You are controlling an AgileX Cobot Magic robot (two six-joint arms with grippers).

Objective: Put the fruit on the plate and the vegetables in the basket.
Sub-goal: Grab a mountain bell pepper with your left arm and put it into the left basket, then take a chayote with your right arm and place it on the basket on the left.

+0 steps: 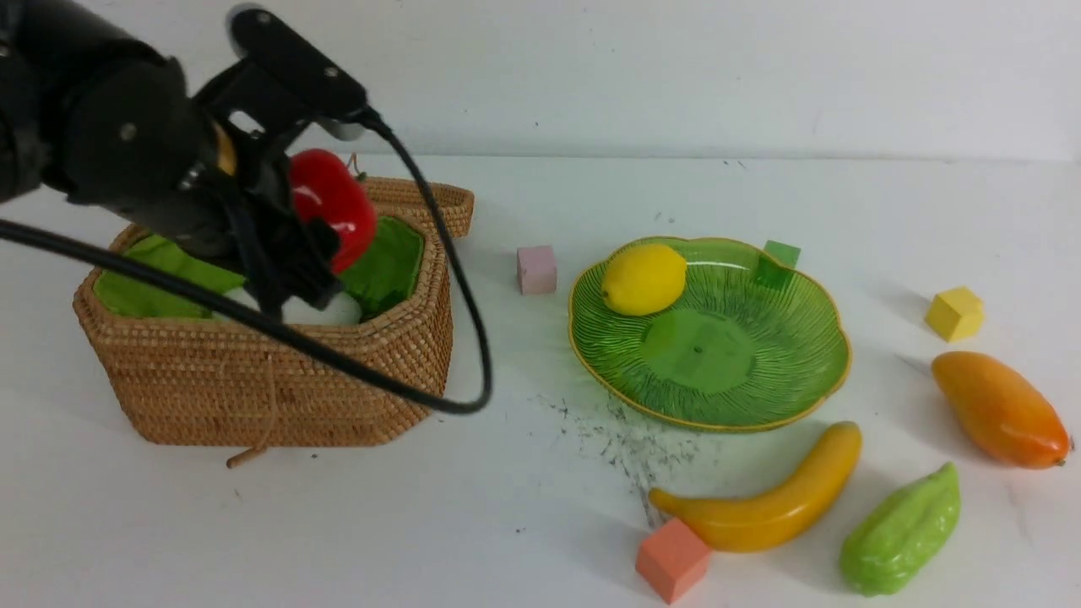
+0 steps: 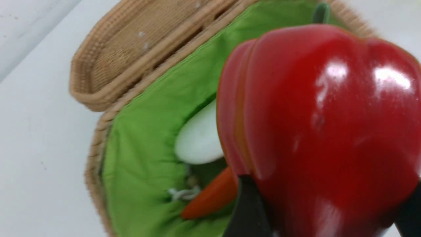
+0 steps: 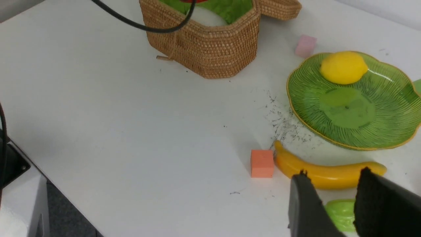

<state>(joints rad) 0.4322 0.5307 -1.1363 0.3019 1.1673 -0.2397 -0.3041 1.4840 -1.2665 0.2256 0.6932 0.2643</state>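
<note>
Left claw [image 1: 300,253] clamped on red bell pepper [image 1: 334,211], upper left of front view, hanging over the basket [image 1: 279,380]. Looks hollow, stiff and glossy-slick: best gripped across the wide ribbed body. Right claw [image 3: 334,184] has jaws apart, empty.

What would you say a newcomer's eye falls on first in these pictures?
The glossy red bell pepper, clamped in the left gripper above the open basket, where a white radish and a carrot already lie. Next comes the lemon, alone on the green plate, with the banana, mango and gourd on the table near it.
</note>
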